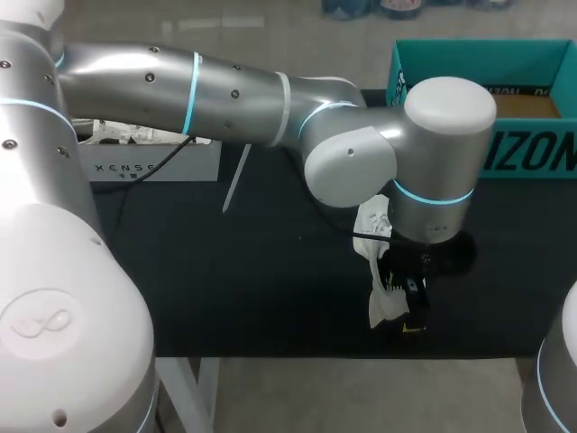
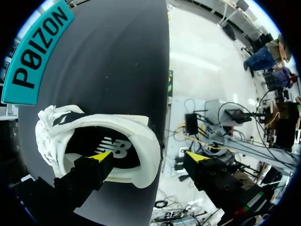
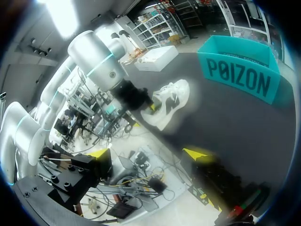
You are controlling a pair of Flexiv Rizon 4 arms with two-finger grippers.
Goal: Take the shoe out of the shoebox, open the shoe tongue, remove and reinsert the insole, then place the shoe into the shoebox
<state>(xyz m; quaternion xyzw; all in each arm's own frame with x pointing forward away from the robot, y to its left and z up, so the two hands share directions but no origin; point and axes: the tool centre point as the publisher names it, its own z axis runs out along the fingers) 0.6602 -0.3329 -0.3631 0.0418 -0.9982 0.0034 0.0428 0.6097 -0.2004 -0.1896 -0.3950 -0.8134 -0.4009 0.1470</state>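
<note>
left claw point(image 2: 149, 157): wide apart, one finger seemingly inside white shoe point(image 2: 94, 136), unclamped | shoe: desk point(image 2: 117, 56) front edge, outside teal shoebox point(image 1: 532, 152) | right claw point(image 3: 148, 153): apart, empty

The shoe point(image 1: 386, 302) is lying at the counter's point(image 1: 225, 289) near edge, right of centre; the shoebox point(image 1: 527, 155) is sitting far right, behind it.

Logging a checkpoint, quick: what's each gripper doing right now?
Left gripper: open, one fingertip inside the shoe, not clamping it.
Right gripper: open, holding nothing.
</note>
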